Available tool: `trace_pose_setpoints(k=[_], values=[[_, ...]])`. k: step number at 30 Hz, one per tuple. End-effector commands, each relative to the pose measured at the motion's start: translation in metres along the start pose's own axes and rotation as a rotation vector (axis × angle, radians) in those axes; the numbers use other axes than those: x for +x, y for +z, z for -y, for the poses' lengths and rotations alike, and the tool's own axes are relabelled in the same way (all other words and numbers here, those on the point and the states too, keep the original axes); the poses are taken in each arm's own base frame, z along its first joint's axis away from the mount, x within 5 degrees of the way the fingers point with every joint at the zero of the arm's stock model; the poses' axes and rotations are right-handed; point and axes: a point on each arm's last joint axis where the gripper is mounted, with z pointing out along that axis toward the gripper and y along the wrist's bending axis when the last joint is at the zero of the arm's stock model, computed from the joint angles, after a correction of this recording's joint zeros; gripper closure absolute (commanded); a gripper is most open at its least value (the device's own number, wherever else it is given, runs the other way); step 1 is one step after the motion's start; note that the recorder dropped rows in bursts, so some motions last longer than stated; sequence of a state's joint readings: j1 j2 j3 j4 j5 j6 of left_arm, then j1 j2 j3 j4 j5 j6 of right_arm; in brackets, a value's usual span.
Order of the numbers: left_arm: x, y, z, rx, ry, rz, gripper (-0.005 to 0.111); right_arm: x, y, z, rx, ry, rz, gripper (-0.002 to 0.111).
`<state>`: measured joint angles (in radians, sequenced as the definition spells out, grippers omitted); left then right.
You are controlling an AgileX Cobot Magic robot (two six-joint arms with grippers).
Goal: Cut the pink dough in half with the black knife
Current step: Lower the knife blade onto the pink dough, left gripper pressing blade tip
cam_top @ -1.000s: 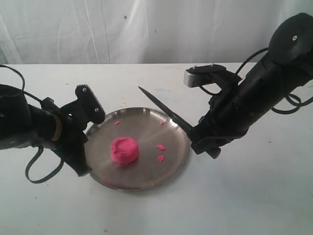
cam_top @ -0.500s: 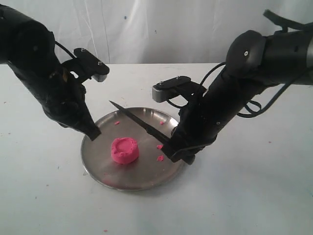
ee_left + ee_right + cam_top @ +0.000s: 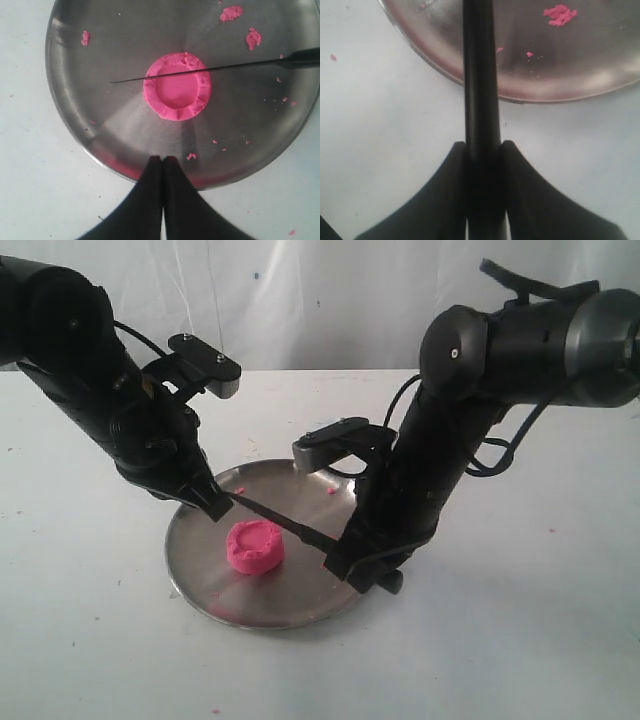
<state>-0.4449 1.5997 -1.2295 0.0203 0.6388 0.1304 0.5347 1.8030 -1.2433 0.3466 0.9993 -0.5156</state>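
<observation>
The pink dough [image 3: 255, 546] is a round puck with a dented top, whole, lying near the middle of the steel plate [image 3: 290, 595]. My right gripper [image 3: 345, 558] is shut on the handle of the black knife [image 3: 280, 521] at the plate's right edge. The blade slants to the left just above the dough's far side. In the left wrist view the thin blade [image 3: 200, 70] crosses the dough [image 3: 177, 86] near one edge. My left gripper [image 3: 213, 504] is shut and empty, its tip over the plate's left rim, close to the knife point. In the right wrist view the handle [image 3: 480, 75] runs between the fingers [image 3: 483, 145].
Small pink crumbs [image 3: 231, 13] lie scattered on the plate [image 3: 100, 50], some beyond the blade [image 3: 253, 37]. The plate rests on a white table [image 3: 520, 640] with a white curtain behind. Both arms lean in over the plate from either side.
Both arms have swung in toward the plate. The knife has moved left and down to just above the dough. The left gripper has risen and come to the plate's left rim.
</observation>
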Motion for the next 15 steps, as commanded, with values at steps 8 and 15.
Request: trace_pose_setpoints(k=[8,15], values=[[-0.006,0.016,0.003,0.042,-0.041,0.016,0.107,-0.002,0.008,0.004,0.029,-0.080,-0.009,0.108],[-0.008,0.023,0.000,0.021,-0.029,0.036,0.107,-0.001,0.020,0.008,0.039,-0.146,-0.002,0.108]])
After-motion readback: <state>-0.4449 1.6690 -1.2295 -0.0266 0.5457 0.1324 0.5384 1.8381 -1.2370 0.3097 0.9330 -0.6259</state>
